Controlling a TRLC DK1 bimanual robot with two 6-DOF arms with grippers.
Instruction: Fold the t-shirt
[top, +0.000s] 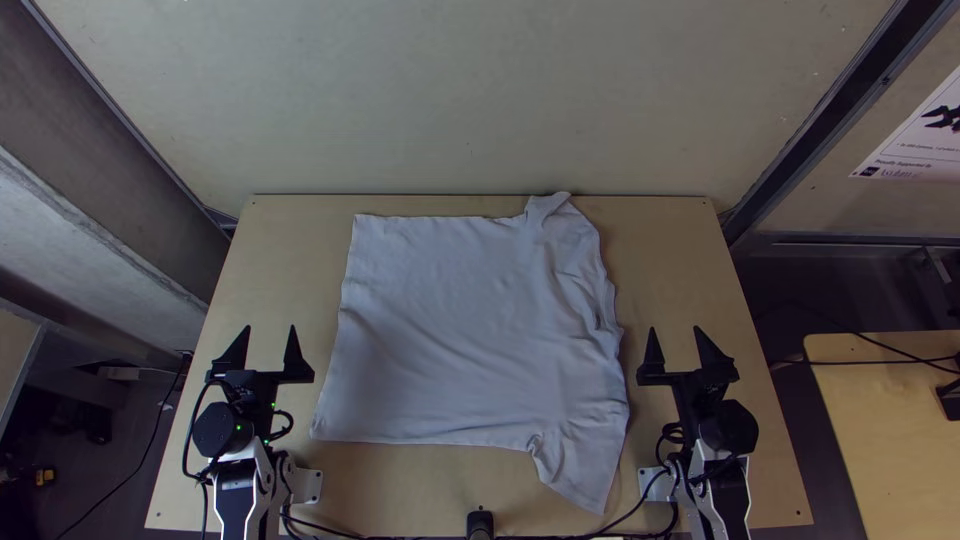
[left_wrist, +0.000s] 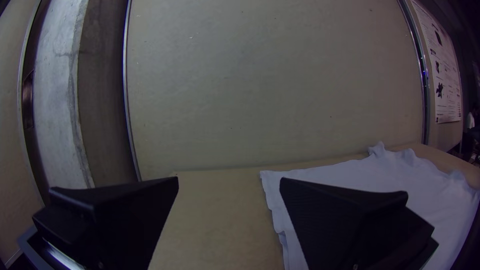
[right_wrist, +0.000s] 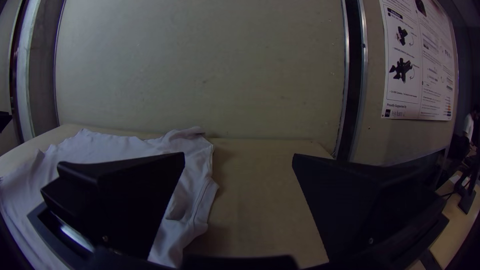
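Black wedge-shaped fingers (top: 295, 363) flank rumpled white t-shirt (top: 470, 330)

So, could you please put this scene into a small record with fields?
shirt: pale, spread out, wrinkled along its right side
near sleeve: points toward the table's near edge
far sleeve: crumpled, at the table's far edge
left gripper: open, empty, left of the shirt
right gripper: open, empty, right of the shirt
table: light wood
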